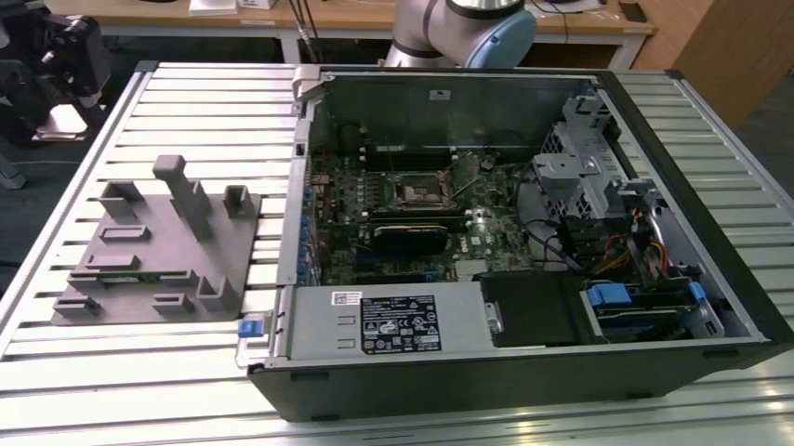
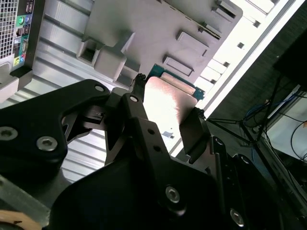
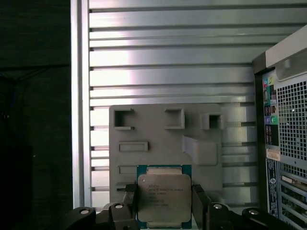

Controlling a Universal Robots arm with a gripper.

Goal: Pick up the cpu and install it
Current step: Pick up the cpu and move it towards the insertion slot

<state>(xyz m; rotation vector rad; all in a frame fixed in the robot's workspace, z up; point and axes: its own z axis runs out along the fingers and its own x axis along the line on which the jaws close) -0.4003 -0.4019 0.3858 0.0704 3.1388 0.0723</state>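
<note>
A slatted aluminium worktop (image 1: 186,93) carries one open computer case (image 1: 522,372) and one grey tray (image 1: 137,251), with a wooden desk (image 1: 372,14) behind. In the first wrist view, the gripper (image 3: 163,195) clamps the single cpu (image 3: 164,203) by two opposite edges, above the tray.

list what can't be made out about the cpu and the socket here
cpu lower edge, first wrist view: lost at the picture's bottom edge.
cpu underside contacts, second wrist view: washed out by glare.
motherboard socket, exterior view: too small to tell whether it is empty.
grey tray, second wrist view: partly hidden behind the gripper.
</note>
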